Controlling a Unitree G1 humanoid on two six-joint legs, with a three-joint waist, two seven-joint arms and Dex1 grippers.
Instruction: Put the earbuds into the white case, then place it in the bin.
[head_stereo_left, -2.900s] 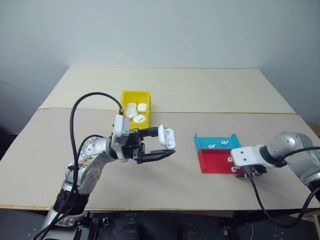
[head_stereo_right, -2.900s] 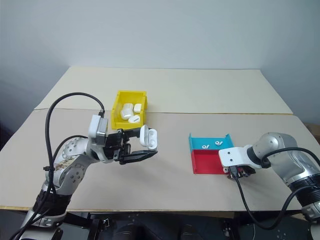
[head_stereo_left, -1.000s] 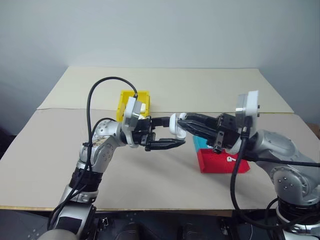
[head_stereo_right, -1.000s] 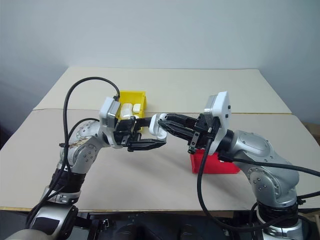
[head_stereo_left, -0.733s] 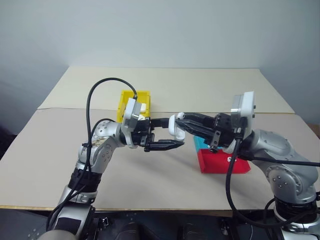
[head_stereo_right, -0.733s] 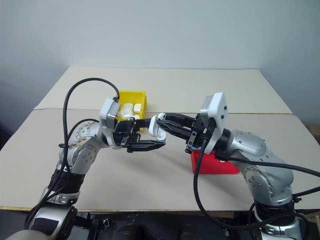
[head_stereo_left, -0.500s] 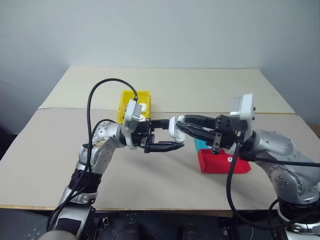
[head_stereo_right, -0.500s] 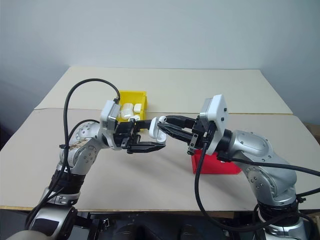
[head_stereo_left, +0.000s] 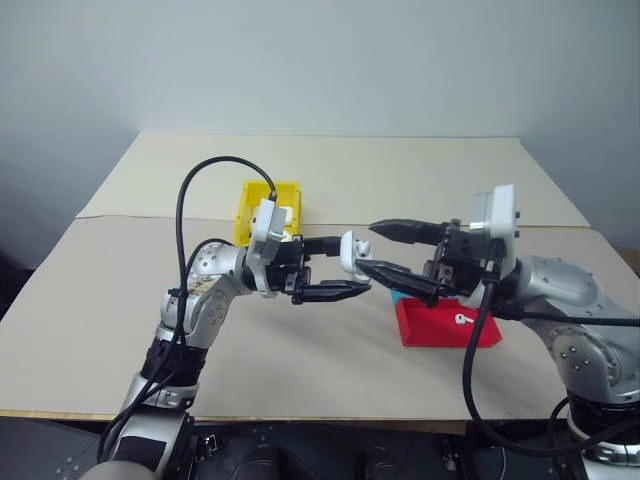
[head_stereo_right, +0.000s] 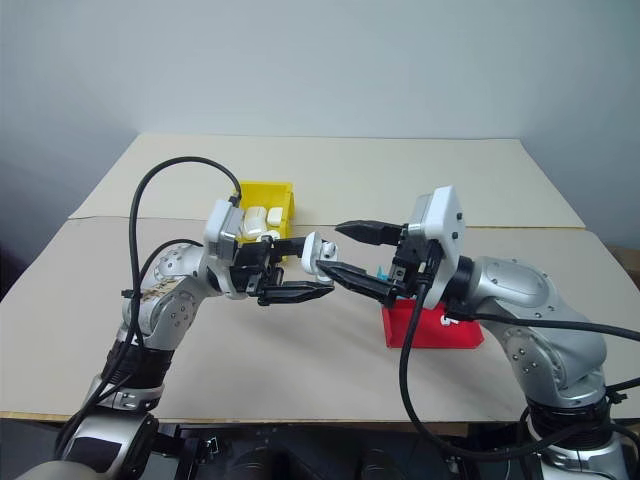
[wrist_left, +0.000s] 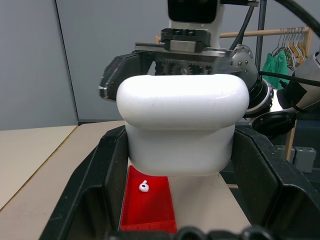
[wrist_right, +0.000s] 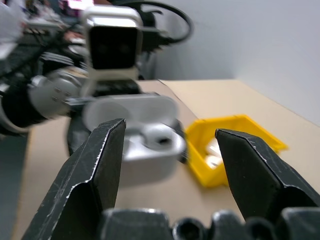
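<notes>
head views – left gripper (head_stereo_left: 345, 268): clamped on the white case (head_stereo_left: 349, 252), held up in the air over the middle of the table (head_stereo_left: 300, 370), pointing right.
head views – right gripper (head_stereo_left: 383, 246): fingers spread wide and holding nothing, one above and one below, tips just right of the white case.
head views – bin (head_stereo_left: 252, 194): yellow, on the far left of centre behind the left arm, with other white cases lying in it.
head views – trays: red tray (head_stereo_left: 440, 330) on the right with one earbud (head_stereo_left: 461, 319) in it; a sliver of the teal tray (head_stereo_left: 398, 291) shows just beyond it, behind the right gripper.
left wrist view – white case: gripped between the black fingers (wrist_left: 85, 200), its rounded back toward the camera; the red tray and one earbud lie on the table below.
right wrist view – white case: lid flipped up, one socket seems filled, though blur leaves it unsure; it sits between the spread fingers (wrist_right: 95, 165), with the bin beyond.
step in hand: loading the earbuds into the open case; judged part done, as one earbud lies in the red tray.
next move: likely the right gripper goes down to the teal tray for an earbud; it is tiny, so a fine pinch and a careful line-up with the free socket are needed while the left holds steady.
</notes>
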